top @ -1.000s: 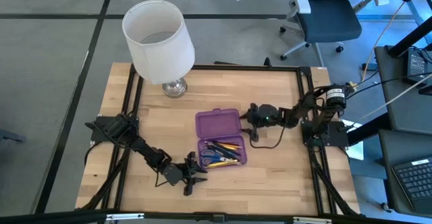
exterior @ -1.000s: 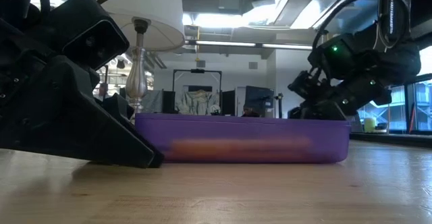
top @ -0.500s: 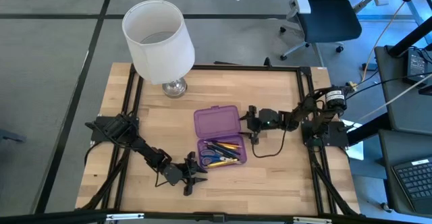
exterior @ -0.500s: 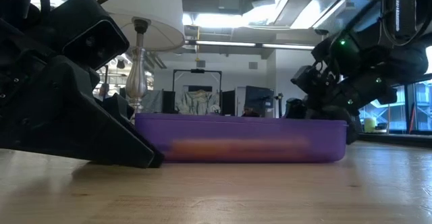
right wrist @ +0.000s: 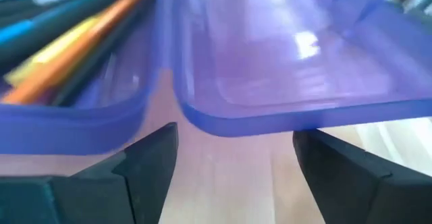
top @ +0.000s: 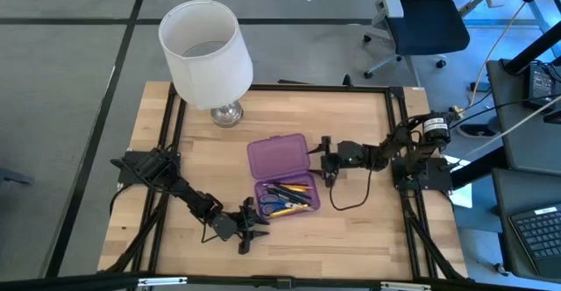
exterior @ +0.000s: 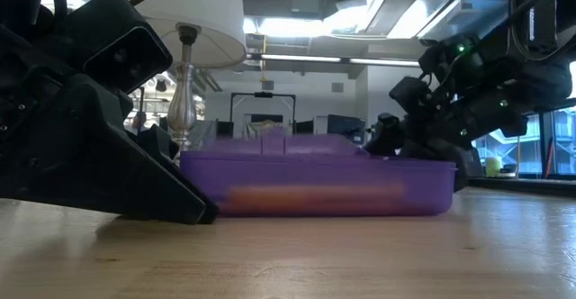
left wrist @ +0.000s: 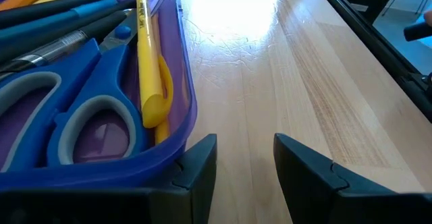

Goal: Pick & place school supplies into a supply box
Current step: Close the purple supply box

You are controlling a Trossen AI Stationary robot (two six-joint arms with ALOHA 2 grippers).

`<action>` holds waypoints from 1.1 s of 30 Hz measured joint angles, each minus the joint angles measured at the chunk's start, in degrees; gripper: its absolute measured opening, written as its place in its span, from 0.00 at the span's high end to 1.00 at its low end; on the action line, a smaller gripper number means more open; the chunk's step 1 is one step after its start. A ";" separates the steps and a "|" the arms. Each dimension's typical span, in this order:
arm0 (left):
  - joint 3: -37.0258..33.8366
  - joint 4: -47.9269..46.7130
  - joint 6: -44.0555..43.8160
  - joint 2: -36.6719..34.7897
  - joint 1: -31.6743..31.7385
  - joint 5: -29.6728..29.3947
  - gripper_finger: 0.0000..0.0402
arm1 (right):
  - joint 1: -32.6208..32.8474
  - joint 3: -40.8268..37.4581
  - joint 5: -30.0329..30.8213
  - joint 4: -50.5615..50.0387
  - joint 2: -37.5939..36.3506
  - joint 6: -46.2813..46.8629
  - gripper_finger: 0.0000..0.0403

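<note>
Box: the purple box (top: 287, 183) lies near the table's middle, its tray toward the front edge and its lid (top: 278, 156) toward the lamp.
Lid: raised off the table — in the low view it shows as a purple band (exterior: 286, 144) above the tray's rim; how steeply it tilts is hard to judge.
Supplies: pens, pencils and scissors (top: 287, 199) all lie inside the tray. The left wrist view shows the blue scissors (left wrist: 64, 113), a yellow pencil (left wrist: 147, 62) against the tray wall and dark pens (left wrist: 61, 18), the scissors and pens cut off at the frame edge. In the low view they are only an orange blur through the tray wall.
Right gripper: it (top: 323, 158) sits at the lid's right edge, jaws spread. In its wrist view the two fingers (right wrist: 145, 163) stand wide apart under the lid's rim (right wrist: 304, 113); whether a finger touches the lid cannot be made out.
Left gripper: it (top: 256, 223) rests low just beside the tray's front left corner, jaws parted with nothing between them — bare wood shows in the gap.
Lamp: the white shade (top: 205, 53) hides most of its metal base (top: 226, 113) from above.
Table: wood top (top: 351, 230), dark frame around it.
</note>
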 joint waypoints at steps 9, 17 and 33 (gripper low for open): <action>0.00 0.00 0.00 0.00 0.00 -0.02 0.65 | 1.90 0.00 -3.13 0.31 -0.02 -5.84 0.26; 0.00 0.00 -0.02 0.00 0.00 0.00 0.65 | 4.36 0.04 -1.95 0.20 -0.04 -13.06 0.26; -0.02 0.00 -0.02 0.00 0.00 0.00 0.65 | 11.14 0.11 12.70 5.32 -0.44 -25.41 0.26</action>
